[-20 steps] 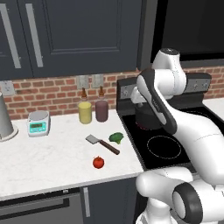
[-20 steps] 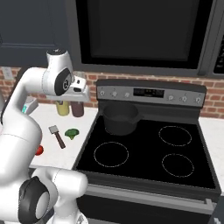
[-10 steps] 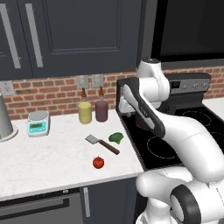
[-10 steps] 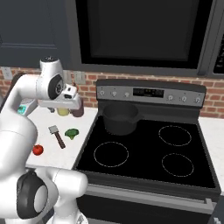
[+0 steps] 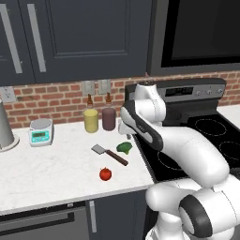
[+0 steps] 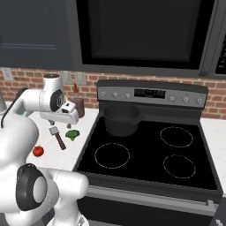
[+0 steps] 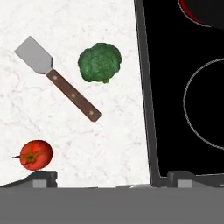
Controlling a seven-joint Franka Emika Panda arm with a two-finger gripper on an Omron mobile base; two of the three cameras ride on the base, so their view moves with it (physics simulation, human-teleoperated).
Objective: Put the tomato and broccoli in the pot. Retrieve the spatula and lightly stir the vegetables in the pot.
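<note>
Since a second ago the arm has swung left, away from the stove and out over the white marble counter (image 5: 47,168), and the gripper (image 6: 62,121) now hangs above the vegetables, looking straight down at them. Its two dark finger tips sit at opposite bottom corners of the hand view, so the jaws stand wide apart and hold nothing. On the counter the broccoli (image 7: 99,62) lies just left of the stove's edge, the spatula (image 7: 57,78) rests beside it with its grey blade pointing away from the stove and its brown handle angled toward the stove's edge and the counter's front, passing in front of the broccoli without touching it, and the tomato (image 7: 36,155) sits a little apart, nearer the counter's front. The pot (image 6: 121,119) stands on the stove's rear left burner, empty as far as can be seen. The tomato is likely smooth and apt to roll or squirt out, so a grip across its widest middle seems best, with gentle pressure. The broccoli looks light and slightly yielding; closing over the bumpy head should hold well. The spatula is stiff and thin, and probably easiest taken across the wooden handle near its middle.
</note>
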